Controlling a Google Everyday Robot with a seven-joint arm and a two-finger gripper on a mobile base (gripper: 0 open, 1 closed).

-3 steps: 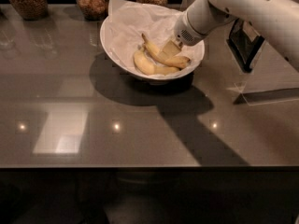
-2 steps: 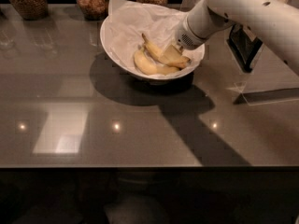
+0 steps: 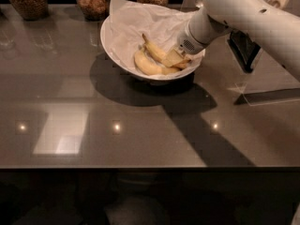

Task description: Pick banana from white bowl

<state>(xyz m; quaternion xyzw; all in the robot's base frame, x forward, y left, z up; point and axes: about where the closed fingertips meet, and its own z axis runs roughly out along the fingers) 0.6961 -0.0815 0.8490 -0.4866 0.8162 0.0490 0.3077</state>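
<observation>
grain jars [image 3: 93,1]: three, back edge | curved banana [image 3: 146,65] | grey table [image 3: 140,135]

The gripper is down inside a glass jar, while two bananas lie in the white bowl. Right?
No. The camera view shows the gripper down in the white bowl, at the bananas, not inside a glass jar. Two bananas do lie there.
</observation>
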